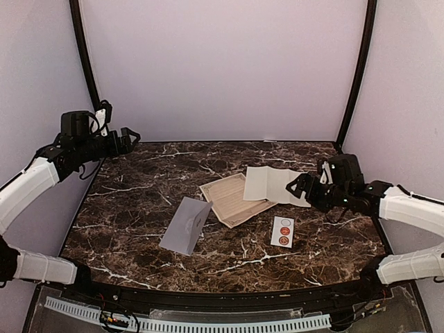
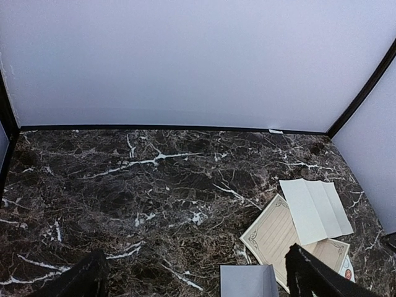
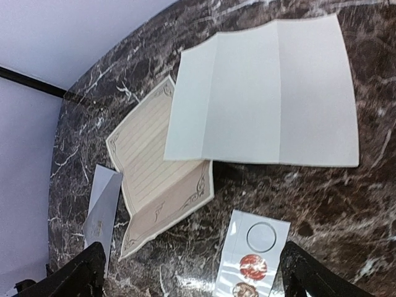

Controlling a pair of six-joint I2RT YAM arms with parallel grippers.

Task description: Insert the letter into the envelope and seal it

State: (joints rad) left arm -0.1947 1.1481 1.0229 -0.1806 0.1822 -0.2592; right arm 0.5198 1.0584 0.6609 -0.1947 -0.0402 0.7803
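The grey-lavender envelope (image 1: 186,225) lies flat left of the table's middle; it also shows in the left wrist view (image 2: 247,281) and the right wrist view (image 3: 102,207). A cream lined letter sheet (image 1: 232,199) lies right of it, partly under a white sheet creased in three (image 1: 276,185). Both show in the right wrist view, cream (image 3: 154,179) and white (image 3: 266,93). My left gripper (image 1: 128,139) is open and empty, raised over the far left corner. My right gripper (image 1: 302,187) is open and empty, above the white sheet's right edge.
A small white sticker strip (image 1: 282,231) with two red round seals lies near the right front, below my right gripper (image 3: 192,278), and shows in the right wrist view (image 3: 253,260). Lavender walls close in the dark marble table (image 1: 139,201) on three sides.
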